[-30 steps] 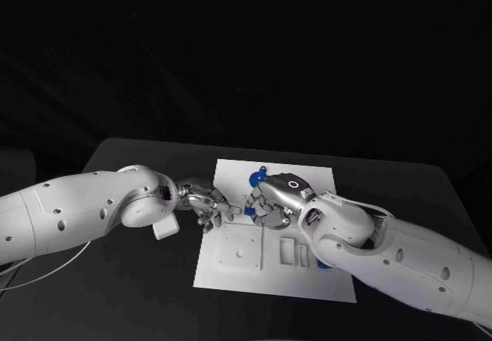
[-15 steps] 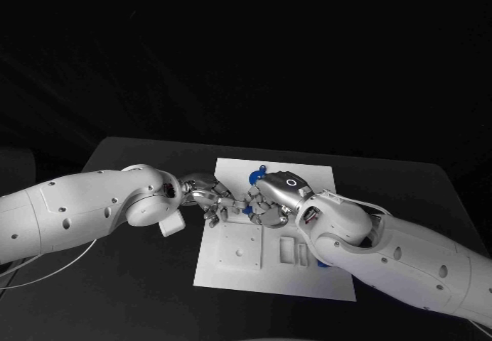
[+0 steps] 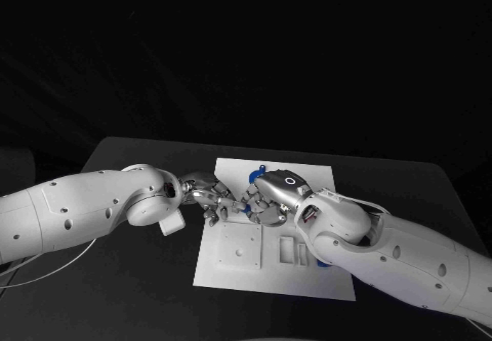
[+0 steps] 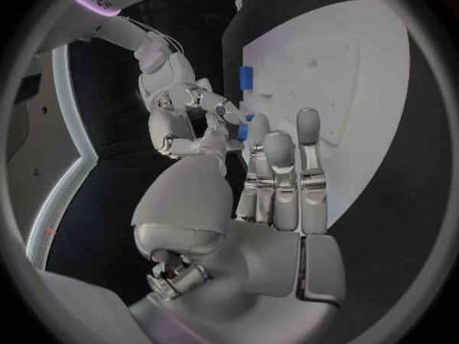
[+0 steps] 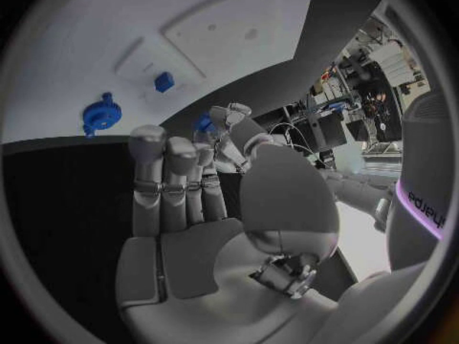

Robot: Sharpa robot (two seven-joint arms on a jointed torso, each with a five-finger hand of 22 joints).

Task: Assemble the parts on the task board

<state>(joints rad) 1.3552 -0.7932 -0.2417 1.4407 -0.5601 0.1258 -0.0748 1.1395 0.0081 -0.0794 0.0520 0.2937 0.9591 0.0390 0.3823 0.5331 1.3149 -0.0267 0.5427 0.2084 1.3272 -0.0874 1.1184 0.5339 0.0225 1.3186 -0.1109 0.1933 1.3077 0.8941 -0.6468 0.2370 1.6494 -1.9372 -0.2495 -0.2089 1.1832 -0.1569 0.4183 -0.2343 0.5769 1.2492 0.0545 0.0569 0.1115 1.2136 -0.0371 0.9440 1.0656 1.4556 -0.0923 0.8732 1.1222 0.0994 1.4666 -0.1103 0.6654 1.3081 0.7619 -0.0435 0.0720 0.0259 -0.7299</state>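
Note:
The white task board [image 3: 238, 268] lies in the middle of the table. Above its upper half my two hands meet fingertip to fingertip. A small blue part [image 3: 244, 206] sits between them, off the board. My left hand [image 3: 213, 202] has its fingertips at it, still partly open, as the left wrist view shows the blue part [image 4: 242, 131]. My right hand [image 3: 269, 207] grips the same blue part [image 5: 203, 122] from the other side. A round blue part [image 3: 257, 172] [image 5: 100, 115] stands near the board's far edge. Another small blue piece [image 5: 164, 82] [image 4: 245, 76] sits in the board.
The board has a square raised plate [image 3: 239, 250] and rectangular slots [image 3: 290, 251] in its near half. A blue piece [image 3: 323, 264] shows at the board's right edge beside my right forearm. Black table [image 3: 134, 284] surrounds the board.
My left hand has moved right toward my right hand, and its fingers have moved closer to the small blue part. The right hand has shifted only slightly.

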